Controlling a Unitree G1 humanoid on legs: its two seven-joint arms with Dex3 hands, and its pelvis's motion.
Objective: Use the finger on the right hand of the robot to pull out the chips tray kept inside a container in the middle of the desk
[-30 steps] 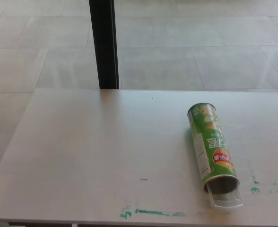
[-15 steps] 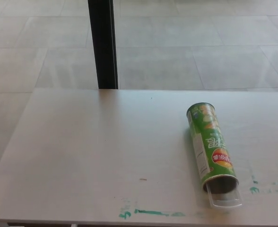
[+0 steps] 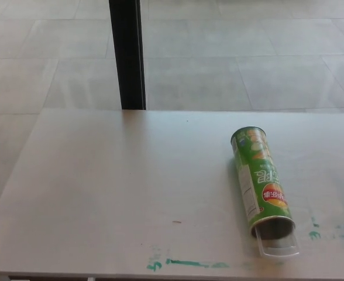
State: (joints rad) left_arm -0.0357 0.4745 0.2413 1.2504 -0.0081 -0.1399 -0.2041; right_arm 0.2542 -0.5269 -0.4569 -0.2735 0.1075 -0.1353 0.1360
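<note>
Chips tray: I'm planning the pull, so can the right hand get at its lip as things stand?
Probably yes: the clear tray juts from the green can toward the desk's near edge, nothing beside it; neither hand shows.

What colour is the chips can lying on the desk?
Green, with a red and yellow logo: the chips can, seen best in the head view.

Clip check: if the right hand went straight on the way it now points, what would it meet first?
No telling: neither hand is in view, so there is no pointing direction to judge. Only the green chips can lies on the desk, its clear tray poking from the near open end.
</note>
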